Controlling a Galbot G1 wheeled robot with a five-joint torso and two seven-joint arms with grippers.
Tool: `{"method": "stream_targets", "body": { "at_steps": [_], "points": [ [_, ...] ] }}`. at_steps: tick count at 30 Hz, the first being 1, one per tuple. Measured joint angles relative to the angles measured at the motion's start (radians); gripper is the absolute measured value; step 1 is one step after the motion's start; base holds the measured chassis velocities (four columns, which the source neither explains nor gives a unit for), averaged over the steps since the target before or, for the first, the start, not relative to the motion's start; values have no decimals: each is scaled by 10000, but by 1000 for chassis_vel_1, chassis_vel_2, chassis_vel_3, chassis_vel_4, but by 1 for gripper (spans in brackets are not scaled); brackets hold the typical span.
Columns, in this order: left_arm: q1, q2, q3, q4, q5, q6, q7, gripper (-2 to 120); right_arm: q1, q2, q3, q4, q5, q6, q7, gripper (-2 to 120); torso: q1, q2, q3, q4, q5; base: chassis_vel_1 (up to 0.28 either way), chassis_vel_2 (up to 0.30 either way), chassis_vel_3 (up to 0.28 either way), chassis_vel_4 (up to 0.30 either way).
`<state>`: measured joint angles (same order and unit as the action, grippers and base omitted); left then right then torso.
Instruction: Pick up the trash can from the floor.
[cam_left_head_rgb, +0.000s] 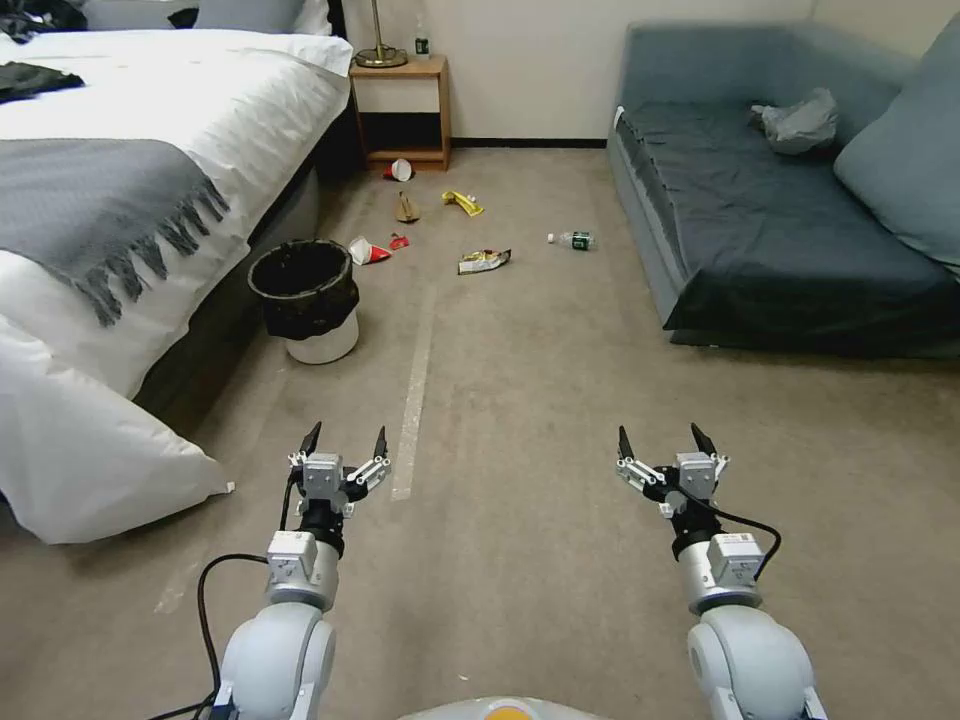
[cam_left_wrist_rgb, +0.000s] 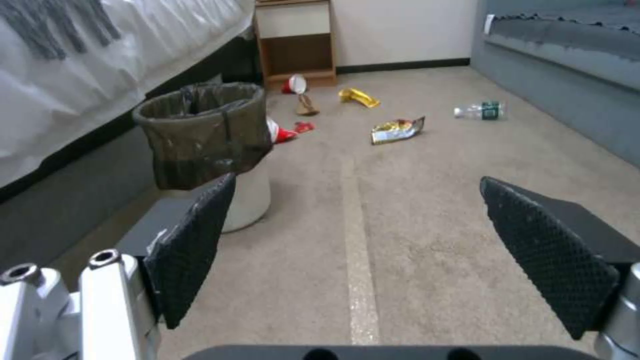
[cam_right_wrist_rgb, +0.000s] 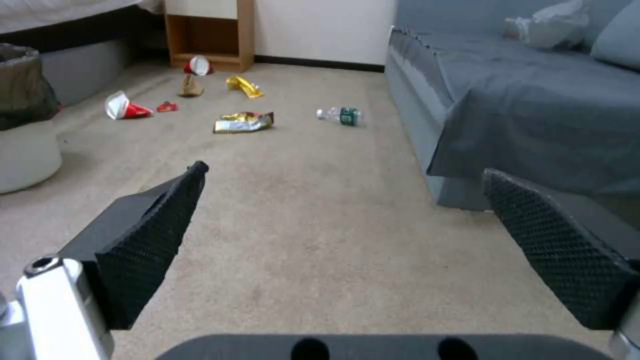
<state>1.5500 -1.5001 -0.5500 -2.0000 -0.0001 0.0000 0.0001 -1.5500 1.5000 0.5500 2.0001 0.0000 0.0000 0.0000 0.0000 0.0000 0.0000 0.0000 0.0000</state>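
Note:
The trash can is a small round white bin with a black liner folded over its rim, standing upright on the beige carpet floor beside the bed. In the left wrist view the trash can stands ahead of the gripper and to one side. My left gripper hangs open above the carpet, well short of the bin. My right gripper is open too, farther right, with nothing between its fingers. In the right wrist view the trash can sits at the edge.
A bed runs along the left, a blue sofa on the right, a wooden nightstand at the back. Litter lies beyond the bin: red cups, a snack bag, a bottle. A pale tape strip crosses the carpet.

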Motion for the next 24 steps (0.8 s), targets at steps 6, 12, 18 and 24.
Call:
{"method": "stream_targets", "body": {
  "at_steps": [6, 12, 18, 24],
  "points": [
    [0, 0, 0, 0, 0, 0, 0, 93, 0, 0, 0, 0, 0, 0, 0, 100, 0, 0, 0, 0, 0, 0, 0, 0, 0],
    [0, 0, 0, 0, 0, 0, 0, 93, 0, 0, 0, 0, 0, 0, 0, 100, 0, 0, 0, 0, 0, 0, 0, 0, 0],
    [0, 0, 0, 0, 0, 0, -1, 93, 0, 0, 0, 0, 0, 0, 0, 100, -1, 0, 0, 0, 0, 0, 0, 0, 0],
    [0, 0, 0, 0, 0, 0, 0, 93, 0, 0, 0, 0, 0, 0, 0, 100, 0, 0, 0, 0, 0, 0, 0, 0, 0]
  ]
}}
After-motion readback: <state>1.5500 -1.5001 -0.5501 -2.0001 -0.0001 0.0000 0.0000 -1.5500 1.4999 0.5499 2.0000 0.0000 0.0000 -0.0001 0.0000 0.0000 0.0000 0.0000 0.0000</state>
